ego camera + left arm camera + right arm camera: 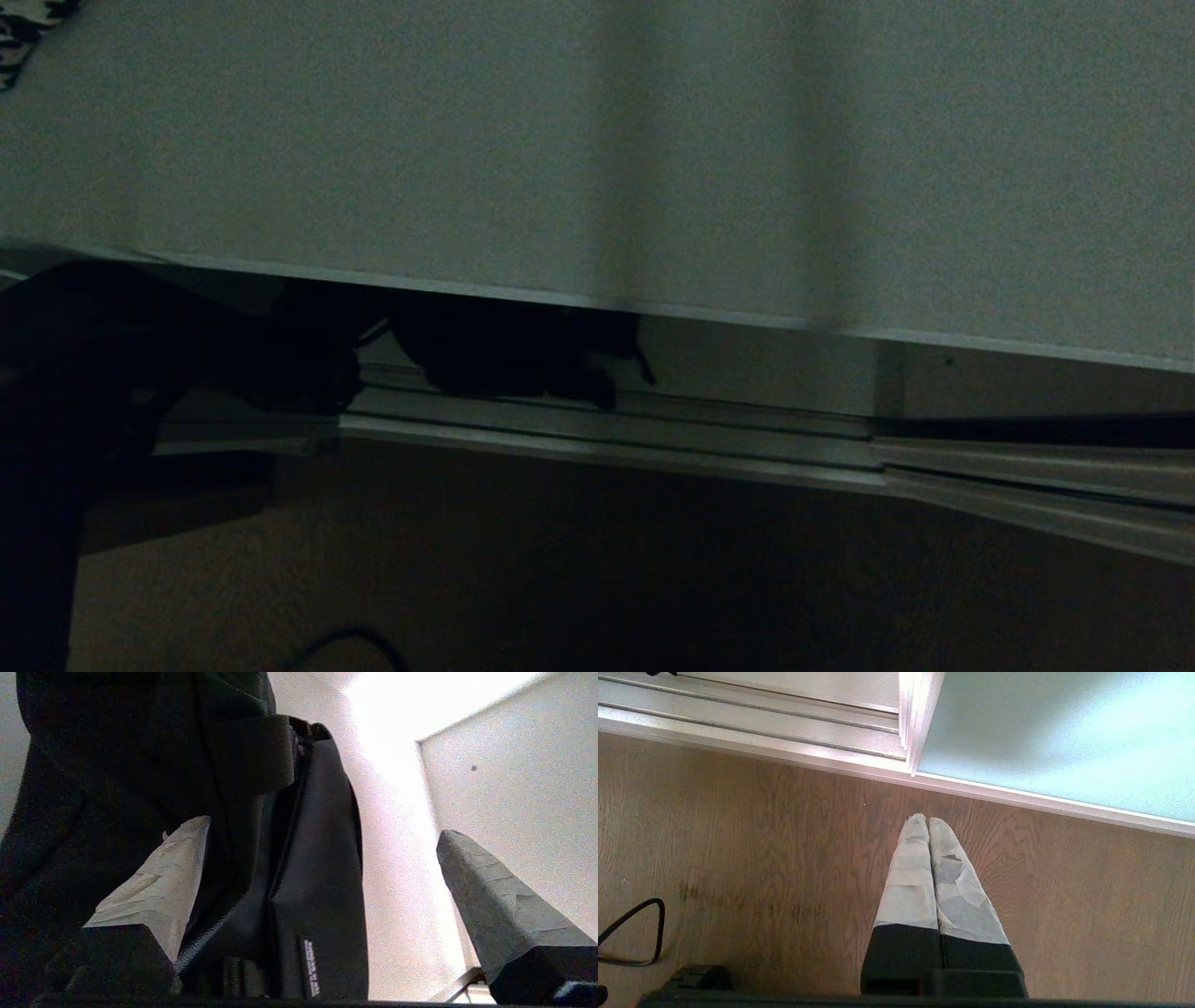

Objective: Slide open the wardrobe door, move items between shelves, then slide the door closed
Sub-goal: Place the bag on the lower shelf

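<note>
The black fabric bag point(509, 359) lies on the wardrobe's bottom level, under a pale shelf point(597, 140) that fills the upper head view. My left arm point(112, 373) reaches in from the left toward it. In the left wrist view my left gripper point(324, 828) is wide open. The bag point(308, 868), with its small white tag point(310, 968), stands between the fingers, close to one finger point(159, 891) and apart from the other. My right gripper point(928, 821) hangs shut and empty over the floor, near the pale teal sliding wardrobe door point(1064, 732).
Silver door tracks point(607, 434) run along the wardrobe's front edge above the wooden floor point(761, 858). A wardrobe side wall point(514, 765) stands beyond the bag. A black cable point(635, 933) lies on the floor.
</note>
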### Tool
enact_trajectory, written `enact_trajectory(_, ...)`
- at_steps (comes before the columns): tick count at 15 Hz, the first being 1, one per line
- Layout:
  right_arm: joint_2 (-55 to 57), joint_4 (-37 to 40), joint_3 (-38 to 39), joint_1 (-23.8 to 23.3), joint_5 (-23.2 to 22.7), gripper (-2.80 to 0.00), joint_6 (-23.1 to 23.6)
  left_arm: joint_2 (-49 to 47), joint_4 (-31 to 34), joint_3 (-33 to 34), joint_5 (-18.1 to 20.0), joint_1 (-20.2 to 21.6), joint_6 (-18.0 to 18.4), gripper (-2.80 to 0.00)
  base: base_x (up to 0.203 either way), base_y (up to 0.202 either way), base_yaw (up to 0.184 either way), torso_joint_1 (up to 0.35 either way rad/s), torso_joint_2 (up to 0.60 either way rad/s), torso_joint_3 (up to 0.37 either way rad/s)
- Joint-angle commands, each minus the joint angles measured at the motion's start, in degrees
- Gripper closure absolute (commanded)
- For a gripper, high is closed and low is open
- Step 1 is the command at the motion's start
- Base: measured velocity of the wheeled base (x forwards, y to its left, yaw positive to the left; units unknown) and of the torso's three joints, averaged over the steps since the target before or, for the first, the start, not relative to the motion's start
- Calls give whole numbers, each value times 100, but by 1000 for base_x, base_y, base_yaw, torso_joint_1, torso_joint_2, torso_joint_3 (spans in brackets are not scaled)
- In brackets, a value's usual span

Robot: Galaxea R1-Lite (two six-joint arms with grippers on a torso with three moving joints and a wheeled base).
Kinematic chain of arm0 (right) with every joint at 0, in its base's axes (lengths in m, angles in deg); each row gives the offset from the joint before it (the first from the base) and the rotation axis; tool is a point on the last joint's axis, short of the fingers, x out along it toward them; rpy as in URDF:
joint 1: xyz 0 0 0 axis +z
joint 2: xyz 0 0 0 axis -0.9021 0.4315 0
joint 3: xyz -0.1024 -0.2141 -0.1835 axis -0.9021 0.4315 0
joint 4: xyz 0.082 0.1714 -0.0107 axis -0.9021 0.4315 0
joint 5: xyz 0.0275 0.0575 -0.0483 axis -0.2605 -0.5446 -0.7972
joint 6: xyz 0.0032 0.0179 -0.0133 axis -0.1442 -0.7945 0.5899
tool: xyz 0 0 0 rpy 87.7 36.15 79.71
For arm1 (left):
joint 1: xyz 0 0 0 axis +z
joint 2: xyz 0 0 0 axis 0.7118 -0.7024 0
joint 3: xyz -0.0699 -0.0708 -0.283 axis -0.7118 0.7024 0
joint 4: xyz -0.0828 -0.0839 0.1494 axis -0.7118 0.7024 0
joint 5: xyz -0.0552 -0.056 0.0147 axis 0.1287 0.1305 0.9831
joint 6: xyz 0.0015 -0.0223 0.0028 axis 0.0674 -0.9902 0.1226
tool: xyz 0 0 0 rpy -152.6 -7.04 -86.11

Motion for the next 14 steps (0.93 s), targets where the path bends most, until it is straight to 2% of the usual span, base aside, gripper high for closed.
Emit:
enact_trajectory(1,-2,2,0,0,-2,0,2,-74,-60,0,2,-64,6,-280,0,0,0,0,0,0)
enact_trajectory(3,-2,2,8,0,-2,0,2,73,-107,229,-120,-107,54,-280,0,0,0,0,0,0)
enact_trajectory(6,-2,2,0,0,-2,0,2,70,-114,131,-986,-359,183,-280,0,0,0,0,0,0)
enact_trajectory(8,-2,2,0,0,-2,0,2,124,-147,205,-995,-370,289,-280,0,0,0,0,0,0)
enact_trajectory(10,-2,2,0,0,-2,0,2,196,-200,256,-1048,-414,625,-280,0,0,0,0,0,0)
enact_trajectory(14,-2,2,0,0,-2,0,2,540,-205,566,-1010,-437,664,-280,0,0,0,0,0,0)
